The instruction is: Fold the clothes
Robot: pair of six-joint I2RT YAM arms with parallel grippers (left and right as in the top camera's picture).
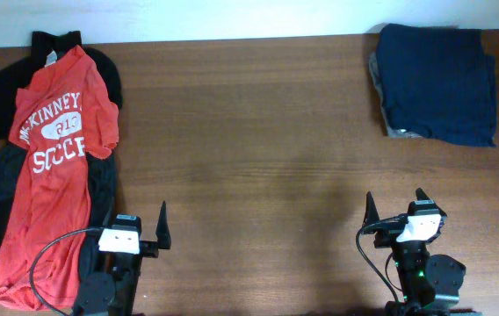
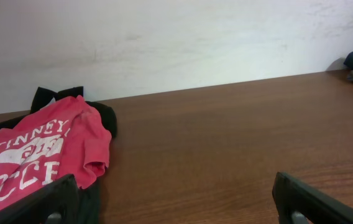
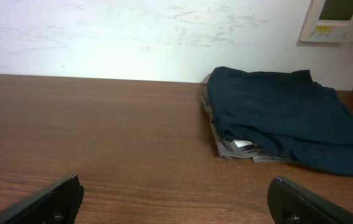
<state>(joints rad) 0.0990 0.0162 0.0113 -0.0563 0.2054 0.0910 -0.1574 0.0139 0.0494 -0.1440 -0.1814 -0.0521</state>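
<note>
left gripper and right gripper gape wide, empty; red shirt looks limp, light, so i'd pinch its hem corners.

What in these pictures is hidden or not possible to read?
Overhead: the red T-shirt covers most of the black garment, so its kind is unclear.
Left wrist: the left edge cuts off the T-shirt's print.
Right wrist: the navy garment hides most of the grey garment; the top edge cuts off the wall panel.
</note>
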